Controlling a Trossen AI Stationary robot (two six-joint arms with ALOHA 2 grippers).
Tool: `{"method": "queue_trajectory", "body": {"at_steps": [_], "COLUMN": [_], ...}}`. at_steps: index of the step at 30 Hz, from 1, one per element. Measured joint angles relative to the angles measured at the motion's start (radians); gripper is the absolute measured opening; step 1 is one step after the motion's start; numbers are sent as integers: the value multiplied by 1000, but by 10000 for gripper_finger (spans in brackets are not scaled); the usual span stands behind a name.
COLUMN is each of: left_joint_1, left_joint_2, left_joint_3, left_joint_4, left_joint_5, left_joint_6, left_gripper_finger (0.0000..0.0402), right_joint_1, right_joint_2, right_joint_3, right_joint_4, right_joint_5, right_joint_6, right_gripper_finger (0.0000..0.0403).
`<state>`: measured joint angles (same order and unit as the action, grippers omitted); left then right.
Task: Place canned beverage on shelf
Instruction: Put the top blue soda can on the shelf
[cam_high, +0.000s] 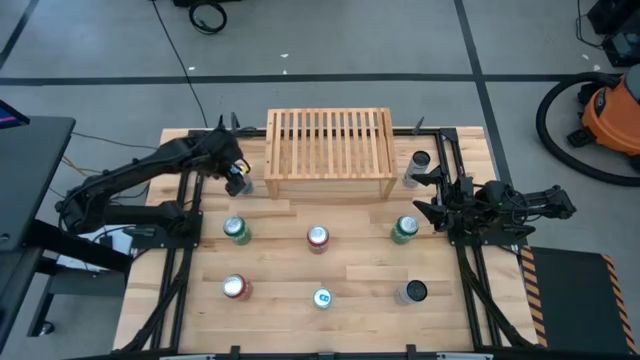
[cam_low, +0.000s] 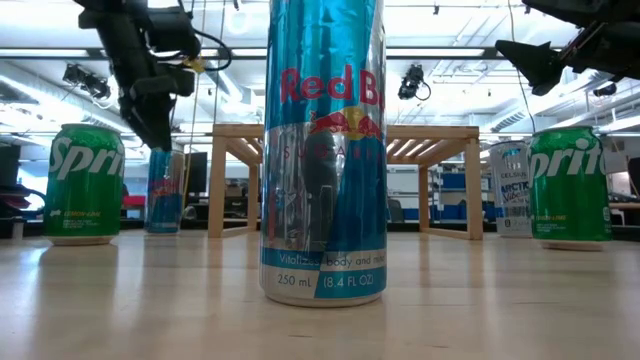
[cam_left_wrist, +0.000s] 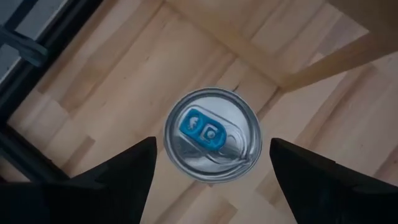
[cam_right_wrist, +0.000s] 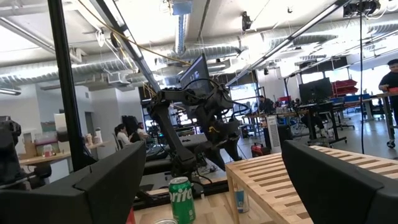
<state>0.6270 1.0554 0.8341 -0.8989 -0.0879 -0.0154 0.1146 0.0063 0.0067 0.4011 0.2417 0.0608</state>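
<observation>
The light wood slatted shelf stands at the table's far middle. A slim blue can with a blue tab stands upright on the table beside the shelf's front left leg; it also shows in the low view. My left gripper is open, points down and hovers above this can with a finger on either side, touching nothing. My right gripper is open and empty, held level above the table's right side, pointing toward the left.
Other cans stand on the table: two green Sprite cans, two red-topped cans, a blue Red Bull can near the front, and two dark-topped cans at the right.
</observation>
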Motion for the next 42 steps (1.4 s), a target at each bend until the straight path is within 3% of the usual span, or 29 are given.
{"method": "queue_trajectory", "body": {"at_steps": [10,24,35,42], "left_joint_1": [0,0,0,0], "left_joint_2": [-1,92,97,97], "left_joint_3": [-25,-24,-24,-24], "left_joint_4": [86,78,79,80], "left_joint_5": [0,-1,-3,-1], "left_joint_6": [1,29,55,67], "left_gripper_finger": [315,313,243,239], "right_joint_1": [0,0,0,0], "right_joint_2": [0,0,0,0], "right_joint_3": [0,0,0,0], "right_joint_4": [0,1,1,1], "right_joint_5": [0,0,0,0], "right_joint_6": [0,0,0,0], "right_gripper_finger": [387,387,387,387]}}
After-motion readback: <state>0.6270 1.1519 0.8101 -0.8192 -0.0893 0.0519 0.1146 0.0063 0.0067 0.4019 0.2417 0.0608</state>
